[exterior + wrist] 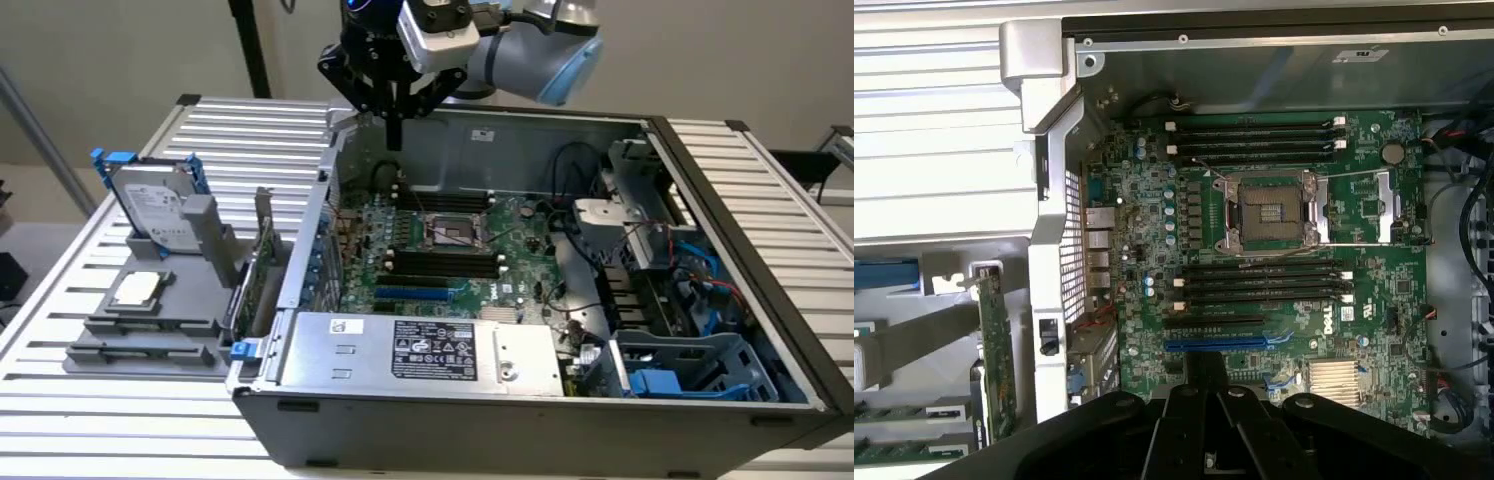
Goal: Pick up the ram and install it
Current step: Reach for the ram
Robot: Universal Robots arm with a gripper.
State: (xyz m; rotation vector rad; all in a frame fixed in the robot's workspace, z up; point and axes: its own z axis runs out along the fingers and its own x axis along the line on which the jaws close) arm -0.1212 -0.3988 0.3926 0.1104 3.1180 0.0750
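Gripper (395,138) hangs pressed together, holding nothing, over the open case (534,430), with slatted worktop (80,420) beside it. From the wrist, gripper (1204,392) is over the motherboard (1354,290). Ram (904,412) lies outside the case wall (1049,260), well apart, near the expansion card (999,350).

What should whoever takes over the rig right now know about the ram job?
Pincer: shut, holding nothing, above the open computer case, over its motherboard.
Ram: green sticks, likely it, sit in the grey stand outside the case.
Motherboard's black memory slots look empty.
Done: nothing. Left: pick up, install.
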